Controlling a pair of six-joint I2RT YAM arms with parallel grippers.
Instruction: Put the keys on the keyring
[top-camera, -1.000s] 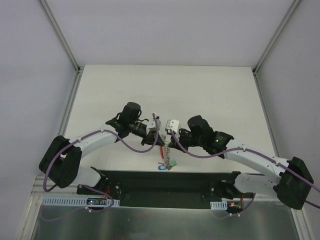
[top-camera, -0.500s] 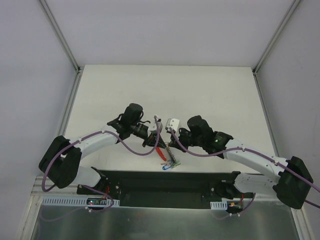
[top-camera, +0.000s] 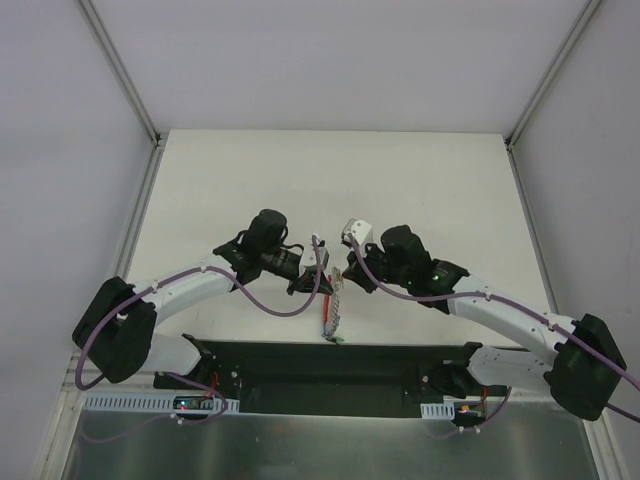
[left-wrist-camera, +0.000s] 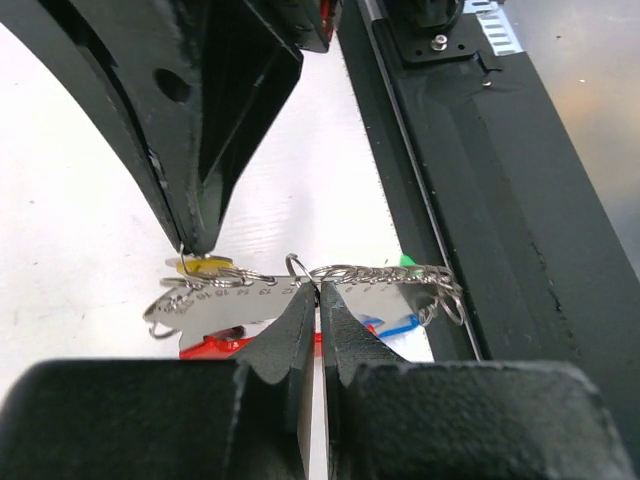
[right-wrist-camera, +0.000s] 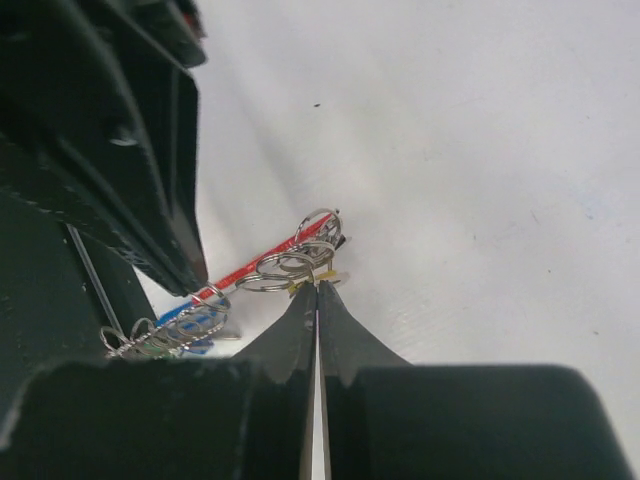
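A: Where is the bundle?

B: The keys (left-wrist-camera: 215, 305) and keyring (right-wrist-camera: 290, 262) are strung between the two arms, over the table (top-camera: 400, 180) near its front edge. The red band (right-wrist-camera: 250, 268) runs beneath them.

A: And the grips?

B: The left gripper (left-wrist-camera: 320, 300) is pinched tight where a silver blade meets the wire rings. The right gripper (right-wrist-camera: 317, 290) is pinched tight on a yellow cap (left-wrist-camera: 205, 263).

A: What would make this step go well?

B: Probably one arm should stay steady as an anchor while the other turns its key slowly along the coil. The bundle should be taut. A jerk could pull it free.
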